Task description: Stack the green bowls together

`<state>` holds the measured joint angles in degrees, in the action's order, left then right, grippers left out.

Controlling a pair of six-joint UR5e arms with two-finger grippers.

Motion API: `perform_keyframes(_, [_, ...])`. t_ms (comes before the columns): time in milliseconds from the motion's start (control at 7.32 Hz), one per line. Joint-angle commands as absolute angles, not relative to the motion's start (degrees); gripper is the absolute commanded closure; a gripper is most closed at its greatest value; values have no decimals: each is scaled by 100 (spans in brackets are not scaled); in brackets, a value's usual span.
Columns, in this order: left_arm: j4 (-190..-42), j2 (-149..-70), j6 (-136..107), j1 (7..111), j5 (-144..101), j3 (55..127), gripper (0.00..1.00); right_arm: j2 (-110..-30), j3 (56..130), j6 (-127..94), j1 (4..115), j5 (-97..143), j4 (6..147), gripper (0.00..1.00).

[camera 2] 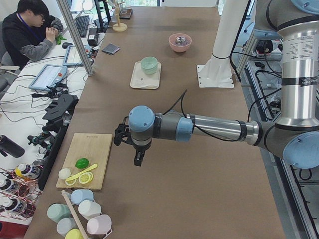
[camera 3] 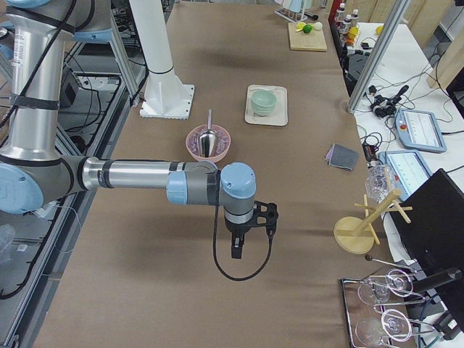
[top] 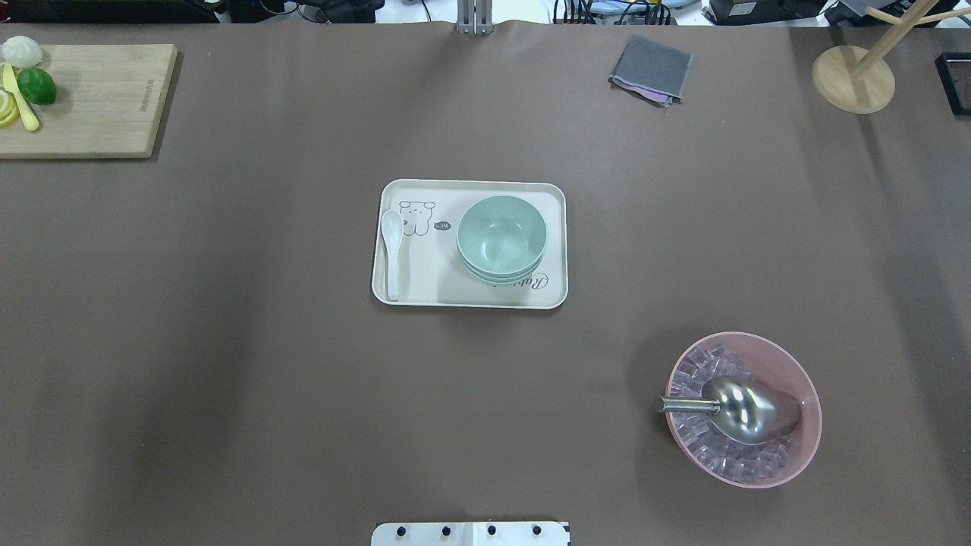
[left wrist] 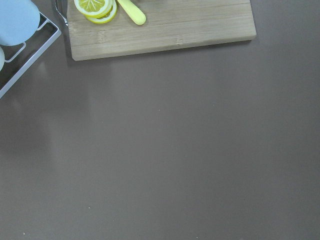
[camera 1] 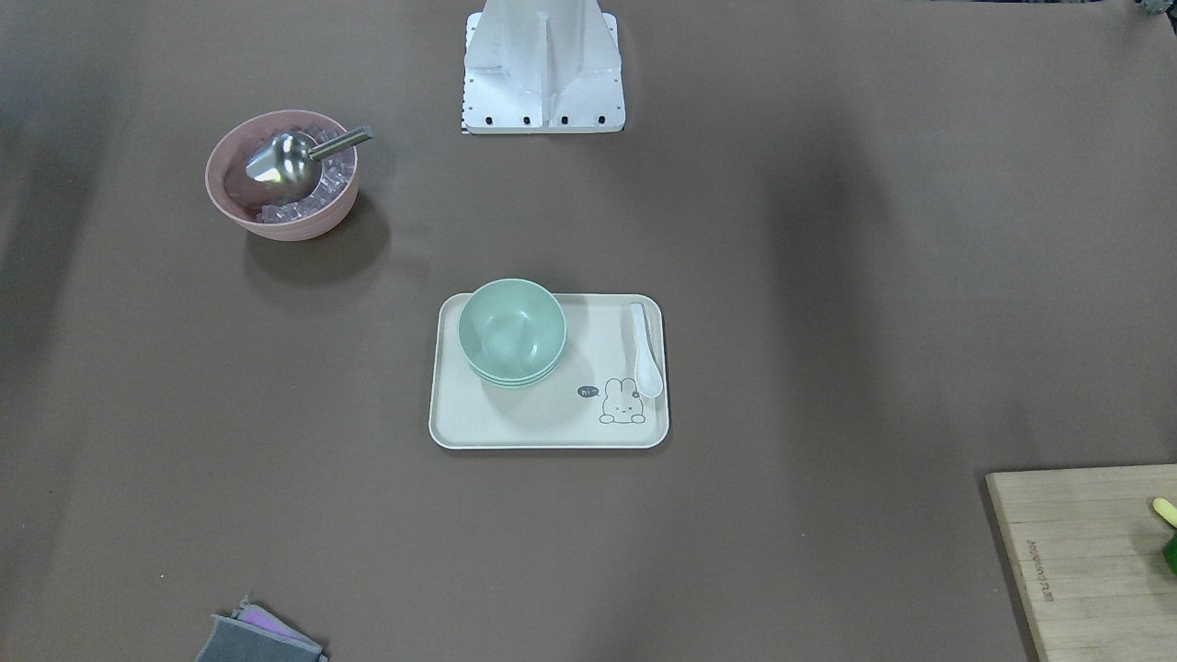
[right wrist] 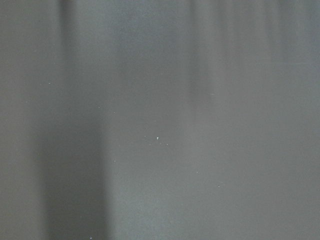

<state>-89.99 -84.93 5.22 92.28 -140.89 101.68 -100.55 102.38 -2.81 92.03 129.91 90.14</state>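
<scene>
The three pale mint-green bowls sit nested in one stack on a cream tray. The stack also shows in the overhead view, in the left side view and in the right side view. My left gripper shows only in the left side view, far from the tray near the cutting board; I cannot tell if it is open or shut. My right gripper shows only in the right side view, over bare table far from the tray; I cannot tell its state either.
A white spoon lies on the tray. A pink bowl holds ice cubes and a metal scoop. A wooden cutting board carries lime and lemon. A grey cloth and a wooden stand are at the far side.
</scene>
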Motion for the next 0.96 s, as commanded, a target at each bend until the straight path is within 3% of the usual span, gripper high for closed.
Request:
perform_keyframes(0, [-9000, -8473, 501, 9229, -14071, 10125, 1, -10055, 10230, -290, 9202, 12990, 9009, 0])
perform_keyframes(820, [-9000, -8288, 466, 9237, -14080, 10160, 1, -10063, 10213, -281, 9202, 12990, 9009, 0])
